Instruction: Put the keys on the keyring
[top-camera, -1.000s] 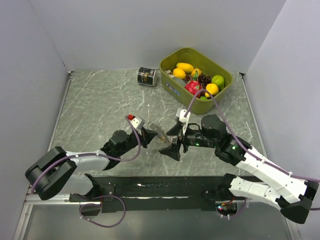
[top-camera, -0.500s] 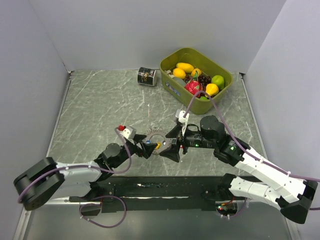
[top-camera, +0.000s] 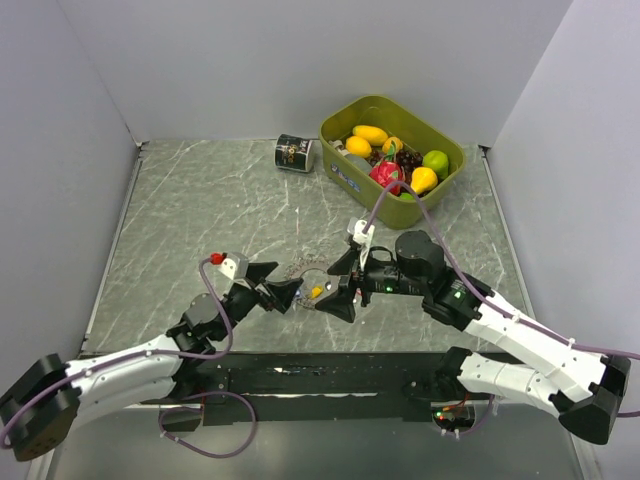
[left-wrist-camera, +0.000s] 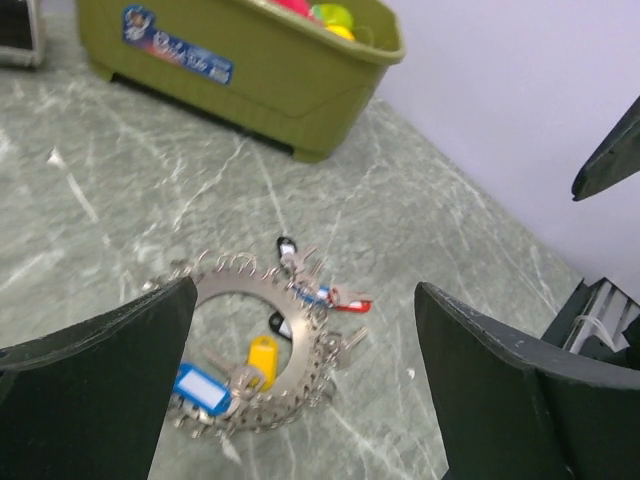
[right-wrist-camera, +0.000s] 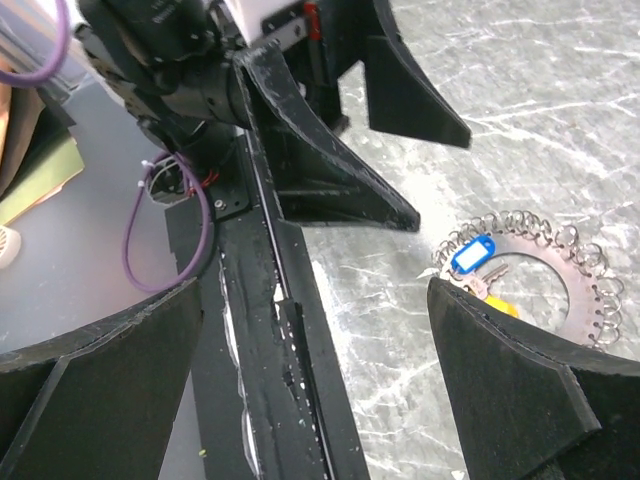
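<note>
Marbled bench (top-camera: 200, 200), biggest thing here by far. Green bin (top-camera: 335, 150) tucked in the far right corner, black can (top-camera: 294, 153) just left of it. Left claw (top-camera: 275, 283) and right claw (top-camera: 328, 286) near the middle of the near edge, both spread wide, holding nothing. Keyring (left-wrist-camera: 240, 288) flat on the bench between them. Tiny keys (left-wrist-camera: 262, 355) with blue, yellow, red tags bunched on it; can't tell if threaded.

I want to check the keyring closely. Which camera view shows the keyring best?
The left wrist view: the keyring lies almost whole and large on the table, its coils and the tagged keys clear. The right wrist view shows it smaller, near the right edge. The top view shows it tiny, details lost.
</note>
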